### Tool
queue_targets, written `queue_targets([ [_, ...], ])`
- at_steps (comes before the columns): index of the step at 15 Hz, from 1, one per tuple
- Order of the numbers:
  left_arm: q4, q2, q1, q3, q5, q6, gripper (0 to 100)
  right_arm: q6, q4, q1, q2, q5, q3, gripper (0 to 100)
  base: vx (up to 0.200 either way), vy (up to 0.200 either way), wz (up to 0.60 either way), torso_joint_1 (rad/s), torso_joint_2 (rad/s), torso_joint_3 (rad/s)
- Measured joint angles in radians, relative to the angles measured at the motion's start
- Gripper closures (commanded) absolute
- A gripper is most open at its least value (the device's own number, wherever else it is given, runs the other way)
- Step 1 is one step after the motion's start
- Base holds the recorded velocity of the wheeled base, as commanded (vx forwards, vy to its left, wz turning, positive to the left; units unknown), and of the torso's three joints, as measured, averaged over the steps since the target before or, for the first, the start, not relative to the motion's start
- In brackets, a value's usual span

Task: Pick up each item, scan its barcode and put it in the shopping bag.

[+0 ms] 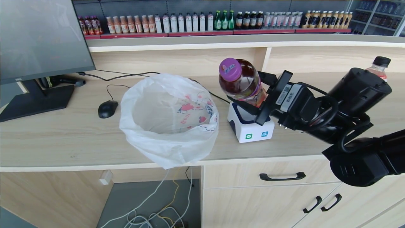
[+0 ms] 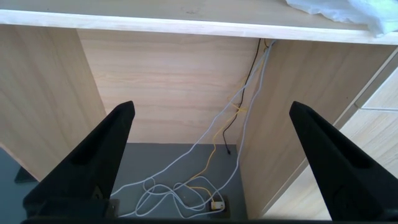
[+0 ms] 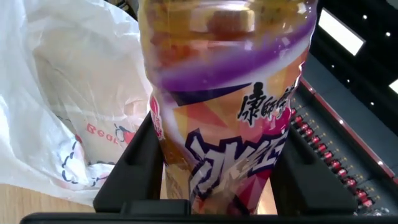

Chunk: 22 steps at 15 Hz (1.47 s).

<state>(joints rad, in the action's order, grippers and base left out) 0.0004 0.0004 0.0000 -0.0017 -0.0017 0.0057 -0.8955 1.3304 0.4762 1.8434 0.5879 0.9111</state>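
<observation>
Right claw point(image 1: 253, 95) clamps bottle point(image 1: 240, 79) — tilted, over scanner point(image 1: 253, 129).

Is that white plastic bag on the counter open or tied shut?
Open. The bag has its mouth spread wide, and the head view looks down onto its inner wall.

The bottle point(image 1: 240, 80) hangs above the scanner point(image 1: 253, 131), beside the bag point(image 1: 167, 136).
</observation>
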Motion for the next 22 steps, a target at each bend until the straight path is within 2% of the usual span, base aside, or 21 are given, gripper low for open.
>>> queue_targets([
  [12, 0.000, 0.000, 0.000, 0.000, 0.000, 0.000, 0, -0.105, 0.031, -0.045, 0.041, 0.137, -0.038, 100, 0.000, 0.000, 0.00, 0.000, 0.00, 0.000],
  [15, 0.000, 0.000, 0.000, 0.000, 0.000, 0.000, 0, -0.087, 0.095, -0.070, 0.049, 0.143, -0.062, 100, 0.000, 0.000, 0.00, 0.000, 0.00, 0.000],
  [22, 0.000, 0.000, 0.000, 0.000, 0.000, 0.000, 0, -0.095, 0.116, -0.082, 0.062, 0.141, -0.095, 100, 0.000, 0.000, 0.00, 0.000, 0.00, 0.000],
])
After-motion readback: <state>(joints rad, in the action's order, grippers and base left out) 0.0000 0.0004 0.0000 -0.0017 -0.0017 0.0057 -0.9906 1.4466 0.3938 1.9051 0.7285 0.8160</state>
